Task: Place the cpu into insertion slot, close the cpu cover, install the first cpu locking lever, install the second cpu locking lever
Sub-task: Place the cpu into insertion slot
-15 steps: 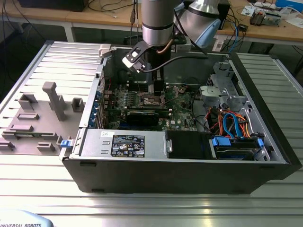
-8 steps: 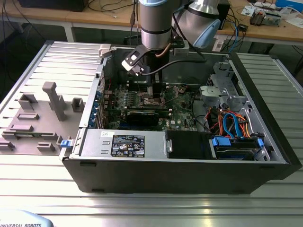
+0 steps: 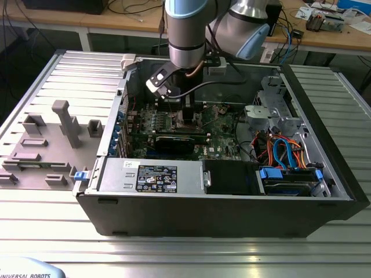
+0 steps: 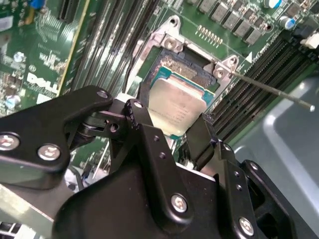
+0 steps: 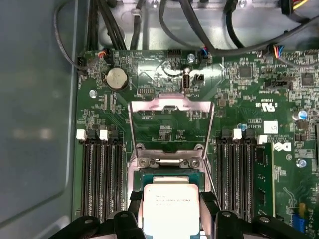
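Two jaws clamp the cpu [image 4: 179, 105] between them, over the insertion slot [image 4: 192, 73].

My jaws grip the cpu [image 4: 175, 107], with one black finger [image 4: 141, 117] on each of two opposite edges. The cpu is over the insertion slot [image 4: 185, 68], and a strip of the slot's dark contacts is uncovered. From one slot corner a thin lever [image 4: 271, 91] runs across the memory slots [image 4: 251, 74].
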Robot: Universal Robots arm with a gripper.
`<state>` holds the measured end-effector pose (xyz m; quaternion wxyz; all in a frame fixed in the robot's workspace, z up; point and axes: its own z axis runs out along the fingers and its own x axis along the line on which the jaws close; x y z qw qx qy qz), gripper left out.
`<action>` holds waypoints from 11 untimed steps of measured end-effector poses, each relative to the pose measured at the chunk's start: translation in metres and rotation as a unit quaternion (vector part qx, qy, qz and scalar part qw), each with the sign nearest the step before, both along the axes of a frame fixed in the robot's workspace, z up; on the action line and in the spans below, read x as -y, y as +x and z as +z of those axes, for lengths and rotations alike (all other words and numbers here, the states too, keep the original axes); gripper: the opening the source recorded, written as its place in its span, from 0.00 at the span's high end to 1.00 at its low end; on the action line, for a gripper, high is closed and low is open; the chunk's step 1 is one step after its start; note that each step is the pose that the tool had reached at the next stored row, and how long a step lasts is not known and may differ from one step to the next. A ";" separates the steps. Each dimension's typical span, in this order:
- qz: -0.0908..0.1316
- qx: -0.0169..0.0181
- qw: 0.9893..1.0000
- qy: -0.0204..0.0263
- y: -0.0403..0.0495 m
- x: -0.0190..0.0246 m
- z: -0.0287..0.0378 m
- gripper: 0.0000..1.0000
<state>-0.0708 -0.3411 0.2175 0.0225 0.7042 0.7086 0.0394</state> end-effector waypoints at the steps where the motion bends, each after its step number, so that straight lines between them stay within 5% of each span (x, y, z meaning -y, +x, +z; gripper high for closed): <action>1: 0.000 0.000 1.000 0.000 -0.0004 -0.0002 -0.0019 0.46; 11: -0.004 0.000 1.000 -0.002 -0.0006 -0.0007 -0.0143 0.46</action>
